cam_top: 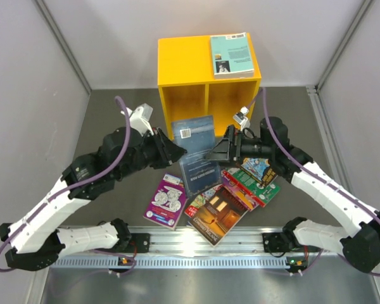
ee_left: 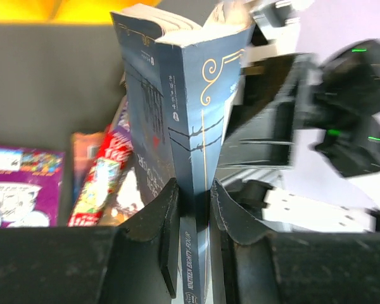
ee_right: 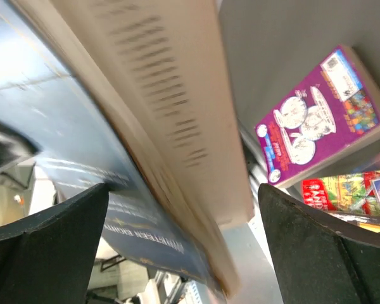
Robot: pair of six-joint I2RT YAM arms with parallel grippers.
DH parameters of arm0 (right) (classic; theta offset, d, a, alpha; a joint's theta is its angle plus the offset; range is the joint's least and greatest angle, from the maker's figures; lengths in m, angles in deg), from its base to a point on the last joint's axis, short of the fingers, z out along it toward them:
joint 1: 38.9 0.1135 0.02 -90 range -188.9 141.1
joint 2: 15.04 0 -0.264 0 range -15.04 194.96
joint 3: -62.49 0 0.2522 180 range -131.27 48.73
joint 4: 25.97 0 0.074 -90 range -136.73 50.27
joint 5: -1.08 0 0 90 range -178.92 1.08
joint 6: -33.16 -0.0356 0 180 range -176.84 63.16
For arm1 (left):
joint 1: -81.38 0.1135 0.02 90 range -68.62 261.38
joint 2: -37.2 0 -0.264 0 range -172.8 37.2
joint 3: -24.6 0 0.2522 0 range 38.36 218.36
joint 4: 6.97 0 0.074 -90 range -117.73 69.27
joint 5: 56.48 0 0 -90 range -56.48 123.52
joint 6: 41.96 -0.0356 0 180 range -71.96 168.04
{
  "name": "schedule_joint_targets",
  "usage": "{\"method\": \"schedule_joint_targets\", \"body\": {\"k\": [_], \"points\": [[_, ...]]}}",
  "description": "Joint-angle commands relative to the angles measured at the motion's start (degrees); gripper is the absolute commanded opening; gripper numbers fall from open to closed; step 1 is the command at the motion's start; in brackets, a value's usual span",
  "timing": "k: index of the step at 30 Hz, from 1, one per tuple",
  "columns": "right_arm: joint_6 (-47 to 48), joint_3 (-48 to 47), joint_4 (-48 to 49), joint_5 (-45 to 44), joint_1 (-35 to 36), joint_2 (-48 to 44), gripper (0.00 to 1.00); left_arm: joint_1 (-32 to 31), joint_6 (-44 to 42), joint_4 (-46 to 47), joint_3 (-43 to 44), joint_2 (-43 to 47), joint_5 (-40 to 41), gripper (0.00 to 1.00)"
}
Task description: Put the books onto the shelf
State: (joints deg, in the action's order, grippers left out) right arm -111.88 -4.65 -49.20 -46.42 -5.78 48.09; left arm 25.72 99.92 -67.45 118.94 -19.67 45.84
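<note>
The left tool (ee_left: 193,196) pinches the dark blue book (ee_left: 177,114) by its spine. The right tool (cam_top: 215,153), spread wide around it, should close squarely before the left releases.

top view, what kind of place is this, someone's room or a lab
Most likely a robot test cell: two arms bolted to a metal rail, plain grey panels walling a dark table, and just a yellow shelf and books as props.

A dark grey tabletop (cam_top: 114,117) is enclosed by pale grey panels: a back wall (cam_top: 114,28), a left wall (cam_top: 19,82) and a right wall (cam_top: 364,101). Aluminium struts (cam_top: 63,47) are set in the two rear corners. A slotted aluminium rail (cam_top: 240,250) is fixed along the near edge, where bright light is reflected.
</note>
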Motion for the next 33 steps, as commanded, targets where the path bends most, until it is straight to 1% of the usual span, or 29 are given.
{"method": "schedule_joint_targets", "body": {"k": [1, 6, 8, 11, 12, 13, 15, 16, 18, 20, 21, 22, 24, 26, 30, 32, 33], "points": [[0.91, -1.81, 2.7, -0.67, 1.85, 0.32, 1.0, -0.06, -0.38, 10.06, 6.78, 1.05, -3.34, 0.0], [-1.19, -1.72, 5.69, -0.4, 3.35, 1.03, 1.0, -0.06, 0.15, 13.32, 7.14, 1.49, -3.79, 0.0], [-2.86, -1.29, 9.03, 0.74, 3.53, 1.03, 1.0, -0.06, 0.24, 14.28, 6.53, 2.37, -3.09, 0.0], [-8.92, 0.64, 19.91, 3.28, 3.7, 0.85, 1.0, -0.06, 0.51, 15.78, 5.91, 3.6, -2.3, 0.0], [-13.03, 1.87, 23.07, 3.99, 3.7, 0.76, 1.0, -0.06, 0.68, 15.78, 6.0, 3.77, -1.95, 0.0], [-15.16, 2.58, 29.88, 4.78, 3.79, 0.68, 1.0, -0.06, 0.77, 15.87, 6.0, 4.21, -1.77, 0.0], [-20.51, 4.42, 35.73, 5.22, 4.05, 0.59, 1.0, -0.06, 1.29, 16.39, 5.91, 4.65, -1.25, 0.0], [-21.5, 4.69, 39.58, 5.75, 4.05, 0.59, 1.0, -0.06, 1.47, 17.09, 5.91, 5.09, -1.24, 0.0], [-20.38, 4.78, 39.01, 6.01, 4.14, -0.11, 1.0, -0.06, 1.91, 17.89, 6.35, 5.36, -1.24, 0.0], [-17.04, 4.43, 32.35, 5.58, 4.14, -0.99, 1.0, -0.06, 2.09, 18.42, 7.57, 5.44, -1.24, 0.0], [-14.33, 4.43, 30.33, 5.4, 4.14, -1.69, 1.0, -0.06, 2.26, 18.59, 8.27, 5.27, -1.33, 0.0], [-13.78, 4.78, 28.57, 5.23, 4.14, -2.05, 1.0, -0.06, 2.35, 18.51, 9.41, 4.92, -1.42, 0.0], [-13.94, 5.92, 28.63, 5.05, 4.14, -2.49, 1.0, -0.06, 2.35, 18.42, 10.65, 4.57, -1.68, 0.0], [-15.26, 6.8, 31.61, 4.7, 4.14, -2.75, 1.0, -0.06, 2.61, 18.24, 12.67, 3.51, -2.21, 0.0], [-21.83, 9.26, 40.92, 4.43, 4.14, -2.23, 1.0, -0.06, 2.97, 17.46, 16.62, 1.58, -3.26, 0.0], [-25.0, 10.31, 48.91, 4.08, 4.05, -1.61, 1.0, -0.06, 3.05, 16.58, 19.79, -0.09, -4.22, 0.0], [-28.76, 11.45, 52.07, 3.82, 4.23, -0.74, 1.0, -0.06, 3.14, 16.22, 20.67, -0.61, -4.58, 0.0]]}}
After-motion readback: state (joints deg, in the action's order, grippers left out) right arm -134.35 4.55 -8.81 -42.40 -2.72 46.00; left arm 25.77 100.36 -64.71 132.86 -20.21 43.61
